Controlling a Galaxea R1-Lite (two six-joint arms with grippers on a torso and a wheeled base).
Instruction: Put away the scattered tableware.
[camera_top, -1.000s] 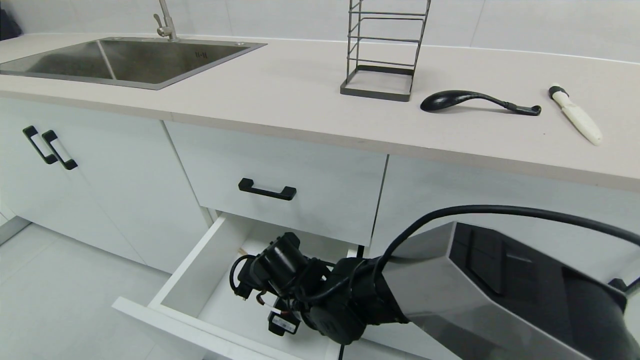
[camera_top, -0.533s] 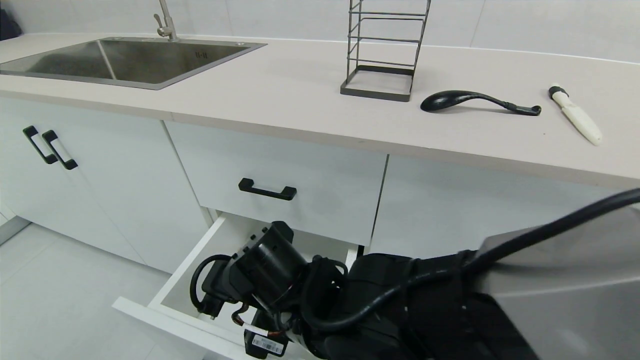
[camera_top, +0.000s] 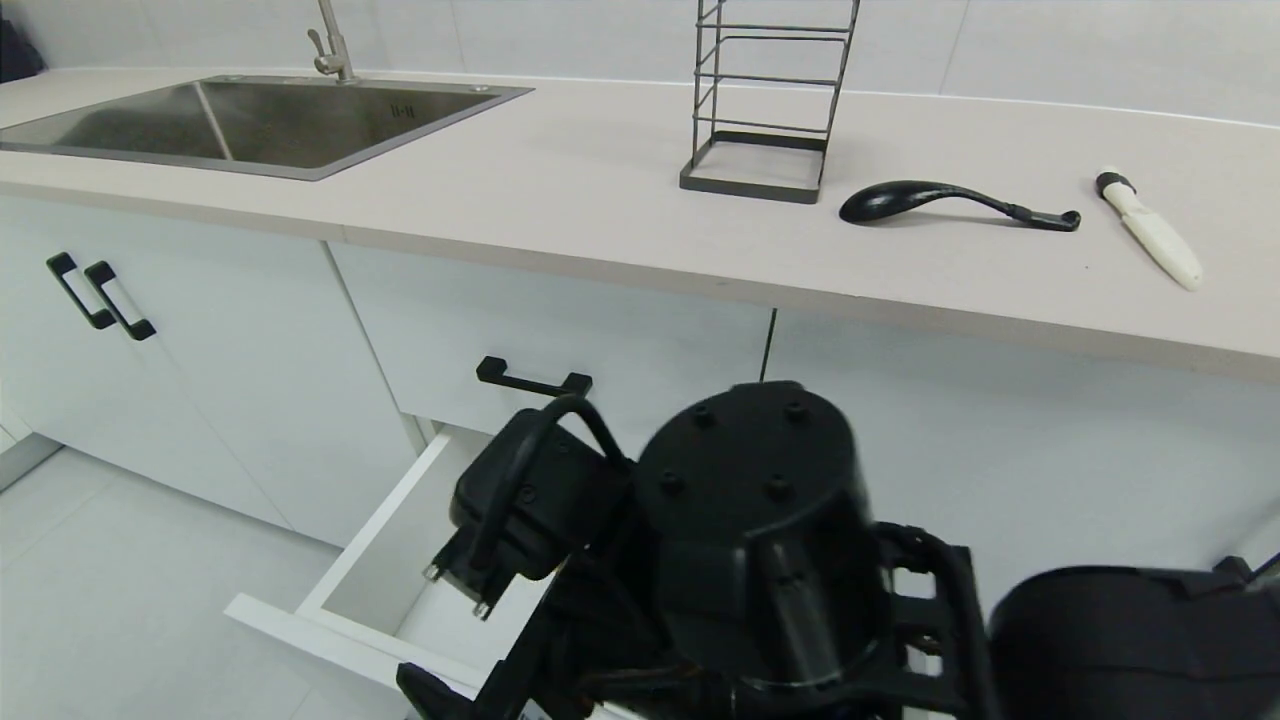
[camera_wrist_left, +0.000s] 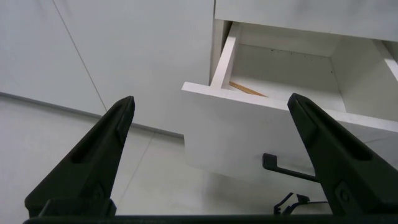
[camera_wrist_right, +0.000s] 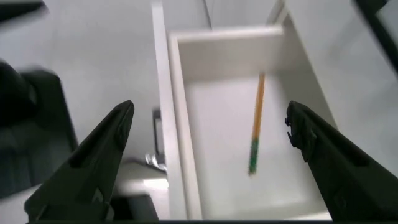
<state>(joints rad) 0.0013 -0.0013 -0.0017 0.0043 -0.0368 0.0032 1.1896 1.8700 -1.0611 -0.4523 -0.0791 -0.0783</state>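
1. Black ladle (camera_top: 955, 203) lying on the pale countertop (camera_top: 560, 190), upper right of the head view; its long axis runs across the frame, bowl toward the left, curved handle toward the right; it sits just right of a dark wire rack (camera_top: 770, 100).
2. Cream-handled utensil with a black tip (camera_top: 1150, 230) at the far right; it lies diagonally, black end toward the back wall, handle toward the counter's front edge; apart from the ladle.
3. Steel sink (camera_top: 250, 120) at upper left.
4. White lower drawer (camera_top: 380, 560) pulled open at lower centre; inside lies one orange chopstick with a green end (camera_wrist_right: 256, 124), flat on the drawer floor, its long axis about parallel to the handled front panel.
5. Right gripper (camera_wrist_right: 209, 109) hangs above the open drawer, fingers spread wide, holding nothing.
6. Left gripper (camera_wrist_left: 211, 102) faces the drawer's front from outside, fingers likewise wide apart and empty.
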